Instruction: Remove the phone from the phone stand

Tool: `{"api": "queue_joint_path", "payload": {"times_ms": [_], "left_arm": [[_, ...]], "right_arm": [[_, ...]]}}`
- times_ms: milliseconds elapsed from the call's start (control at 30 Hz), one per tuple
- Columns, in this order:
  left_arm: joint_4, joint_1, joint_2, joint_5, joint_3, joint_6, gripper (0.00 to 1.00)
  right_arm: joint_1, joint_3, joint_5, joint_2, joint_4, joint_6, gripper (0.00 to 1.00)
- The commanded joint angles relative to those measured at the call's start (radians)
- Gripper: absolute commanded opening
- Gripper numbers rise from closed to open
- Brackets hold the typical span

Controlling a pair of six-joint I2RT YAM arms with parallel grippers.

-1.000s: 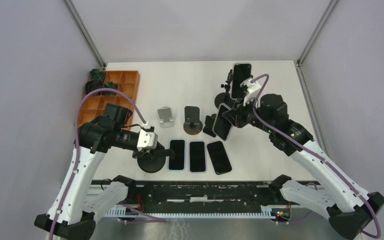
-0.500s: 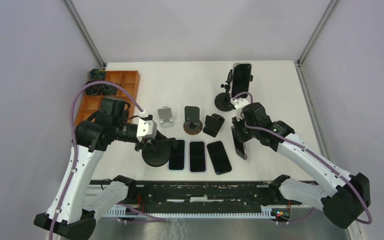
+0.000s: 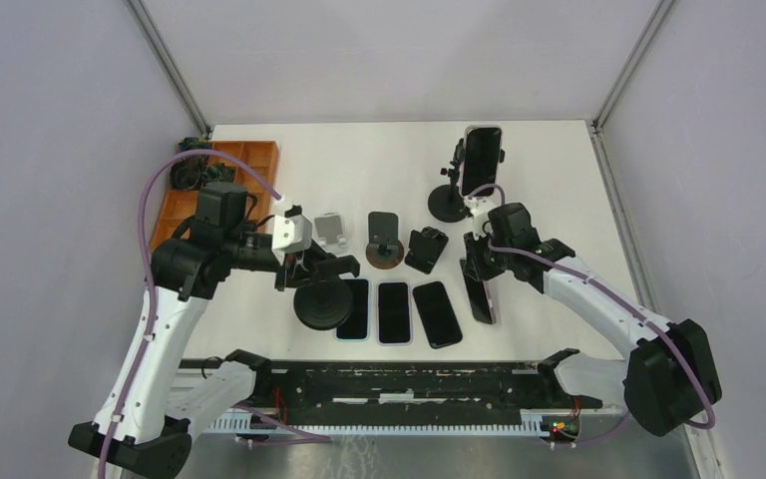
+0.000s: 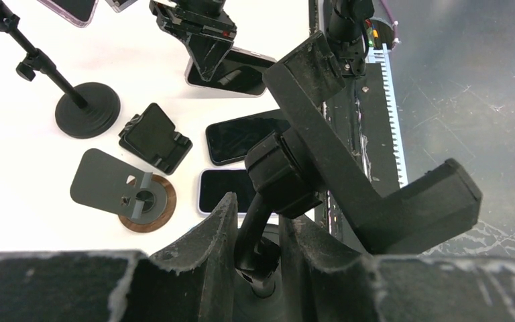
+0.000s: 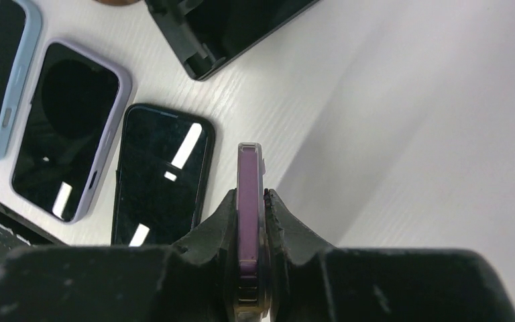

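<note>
Right tool (image 3: 481, 261): its jaws are pressing on both flat faces of the phone (image 5: 249, 168), a handset in a purple case, and are holding it edge-on above the bench (image 3: 379, 160). In the top view this phone (image 3: 482, 295) is hanging tilted just beside the right end of the row of flat phones. Whether its lower end is touching the bench cannot be told.

Left tool (image 4: 258, 225): its jaws are closing around the thin black stem of the phone stand (image 4: 349, 161) and are gripping it. The stand's clamp arm is sticking out empty past the fingers (image 4: 218, 221). Seen from above, the left tool (image 3: 309, 264) is holding the phone stand (image 3: 322, 305) with the round base tipped over the near left part of the bench, overlapping the leftmost flat phone.

Other items on the bench:
- Three phones (image 3: 393, 311) are lying flat, screens up, side by side near the front edge.
- Second phone (image 3: 482, 158) is sitting upright in the tall stand (image 3: 447, 205) at the rear right.
- Folding stand (image 3: 425, 248), black, is resting behind the row, empty.
- Disc-based stand (image 3: 384, 239) is standing to its left, empty.
- Silver stand (image 3: 331, 232) is standing further left, empty.
- Orange tray (image 3: 224, 175), divided into compartments, is sitting at the rear left corner.
</note>
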Motion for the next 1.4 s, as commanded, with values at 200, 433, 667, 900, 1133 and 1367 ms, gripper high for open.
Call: {"api": "queue_joint_path", "payload": {"times_ms": [200,433,667,900,1133,1367], "left_arm": [[0.136,-0.003,-0.004,0.055,0.019,-0.116,0.02],[0.213,-0.002,0.019,0.028,0.032,-0.180,0.02],[0.444,-0.002,0.122,-0.040,0.104,-0.297,0.02],[0.482,-0.001,0.415,-0.058,0.335,-0.324,0.02],[0.590,0.013,0.621,-0.121,0.513,-0.334,0.02],[0.647,0.062,0.831,-0.145,0.634,-0.325,0.02]], "right_arm": [[-0.108,-0.143,-0.040,0.078,0.217,0.063,0.01],[-0.165,-0.213,-0.041,0.132,0.322,0.119,0.06],[-0.227,-0.268,-0.073,0.166,0.421,0.178,0.11],[-0.293,-0.285,-0.164,0.210,0.510,0.232,0.25],[-0.329,-0.307,-0.154,0.162,0.514,0.251,0.54],[-0.329,-0.254,-0.029,-0.010,0.436,0.254,0.77]]}}
